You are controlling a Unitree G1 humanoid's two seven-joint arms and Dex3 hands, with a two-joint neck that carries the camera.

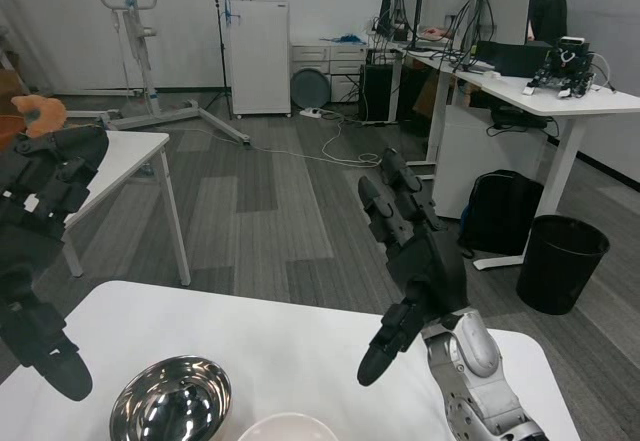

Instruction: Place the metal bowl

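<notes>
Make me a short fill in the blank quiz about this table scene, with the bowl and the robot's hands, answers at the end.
1. The metal bowl stands on the white ____.
2. Neither hand holds anything; the right hand is raised with its fingers ____.
3. The bowl lies nearer the ____ hand.
4. Just right of the bowl, at the picture's bottom edge, shows the rim of a ____ dish.

Missing words: table; apart; left; white
</notes>
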